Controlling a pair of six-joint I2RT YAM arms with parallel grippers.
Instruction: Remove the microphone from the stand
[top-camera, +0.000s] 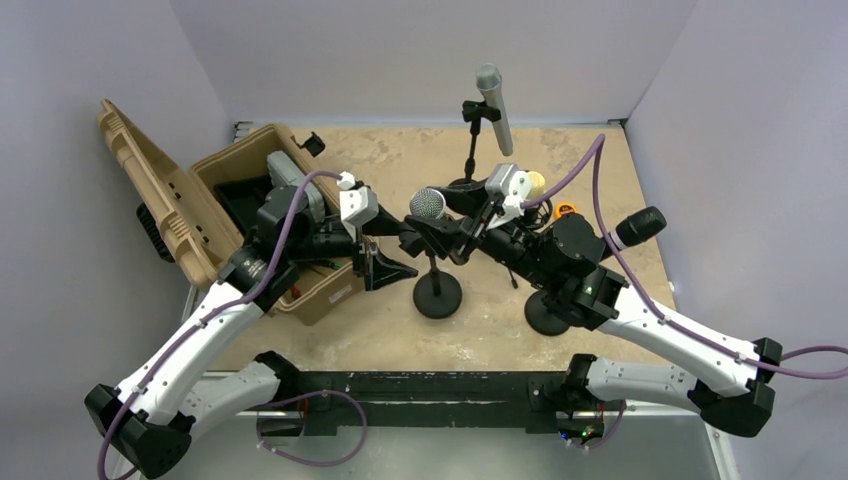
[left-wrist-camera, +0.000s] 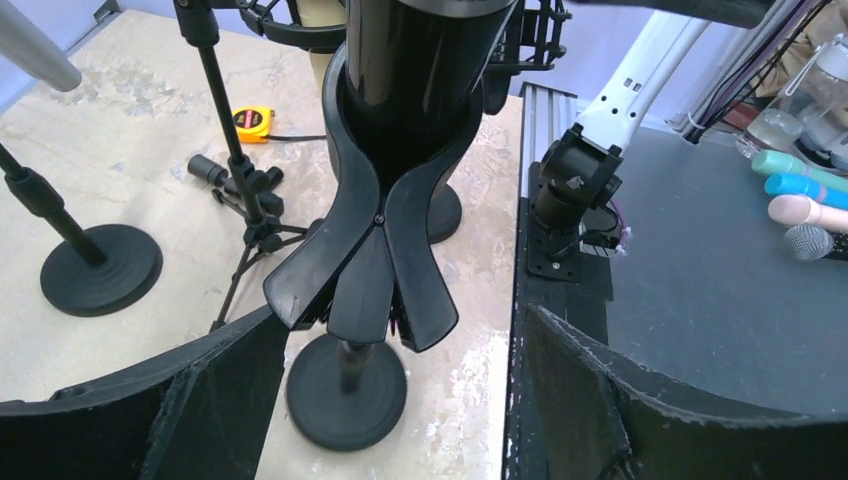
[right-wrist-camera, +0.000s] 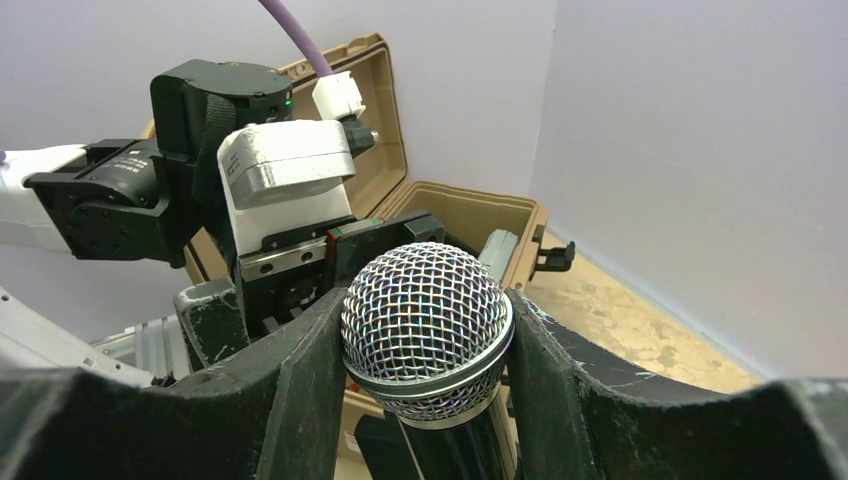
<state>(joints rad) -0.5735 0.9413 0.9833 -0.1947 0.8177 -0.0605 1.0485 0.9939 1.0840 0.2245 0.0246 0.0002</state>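
The microphone (top-camera: 428, 203), black-bodied with a silver mesh head, sits in a black clip (left-wrist-camera: 365, 260) on a short stand with a round base (top-camera: 437, 295) at mid-table. My right gripper (top-camera: 452, 226) comes in from the right and is shut on the mesh head (right-wrist-camera: 427, 325), one finger pressed to each side. My left gripper (top-camera: 388, 248) reaches in from the left and stands open. Its fingers (left-wrist-camera: 220, 400) are spread wide on either side of the clip's flared paddles without touching them. The microphone's dark body (left-wrist-camera: 400, 60) rises above the clip.
An open tan case (top-camera: 250, 200) stands at the left. A second microphone (top-camera: 495, 105) stands on a round-based stand at the back. Another round stand base (top-camera: 547, 312) lies near my right arm. A yellow tape measure (left-wrist-camera: 252, 122) lies on the table, and several microphones (left-wrist-camera: 800, 190) lie on the grey bench.
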